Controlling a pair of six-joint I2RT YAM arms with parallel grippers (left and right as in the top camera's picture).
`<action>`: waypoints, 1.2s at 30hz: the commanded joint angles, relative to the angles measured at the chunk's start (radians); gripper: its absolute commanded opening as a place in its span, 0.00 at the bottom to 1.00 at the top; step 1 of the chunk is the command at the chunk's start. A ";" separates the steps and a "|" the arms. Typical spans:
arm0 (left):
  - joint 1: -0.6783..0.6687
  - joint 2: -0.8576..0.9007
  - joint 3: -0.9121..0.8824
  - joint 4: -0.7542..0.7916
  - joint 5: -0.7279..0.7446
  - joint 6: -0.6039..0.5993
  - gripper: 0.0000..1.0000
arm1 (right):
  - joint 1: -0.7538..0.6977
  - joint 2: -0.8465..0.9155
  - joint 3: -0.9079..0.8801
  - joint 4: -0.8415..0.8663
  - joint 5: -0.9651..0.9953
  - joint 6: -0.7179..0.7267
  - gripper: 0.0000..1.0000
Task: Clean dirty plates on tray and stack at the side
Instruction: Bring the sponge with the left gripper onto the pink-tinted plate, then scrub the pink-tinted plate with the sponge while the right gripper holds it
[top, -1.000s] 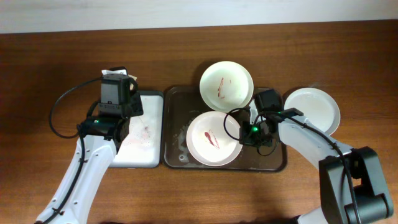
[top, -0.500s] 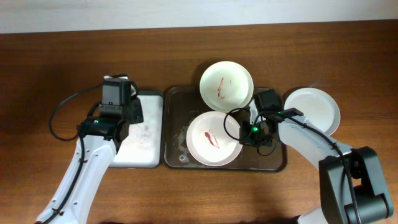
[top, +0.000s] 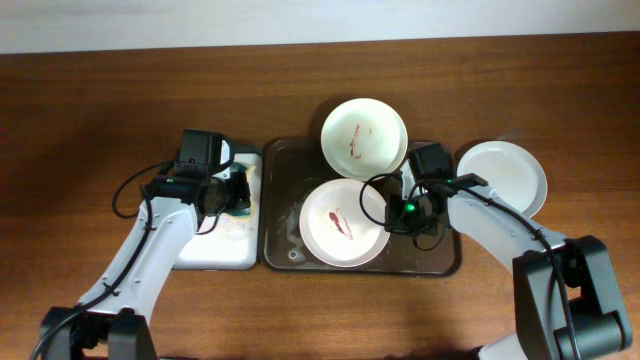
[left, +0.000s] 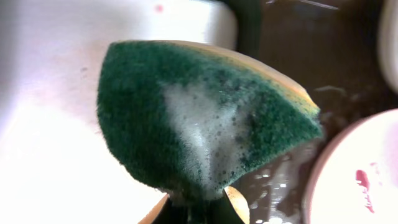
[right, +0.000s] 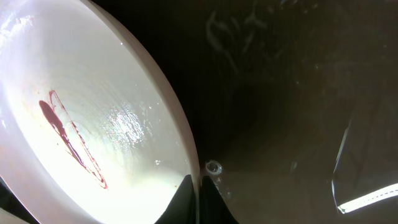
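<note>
Pinkish-white, red-streaked plate lies mid-way along the tray, its right rim pinched by the right gripper. It lies just right of the left gripper, which clamps 1 soapy sponge over the white tray.

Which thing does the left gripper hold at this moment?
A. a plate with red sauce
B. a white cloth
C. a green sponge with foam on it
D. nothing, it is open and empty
C: in the left wrist view, the left gripper pinches the lower edge of a green sponge, which has white foam on its face.
</note>
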 joint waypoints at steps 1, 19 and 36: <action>-0.026 -0.001 0.002 0.027 0.143 -0.005 0.00 | 0.009 0.004 -0.002 0.002 -0.006 0.008 0.04; -0.563 0.250 0.002 0.363 0.006 -0.601 0.00 | 0.009 0.004 -0.002 -0.001 -0.006 0.008 0.04; -0.502 0.341 0.004 0.257 -0.248 -0.465 0.00 | 0.009 0.004 -0.002 -0.005 -0.009 0.004 0.04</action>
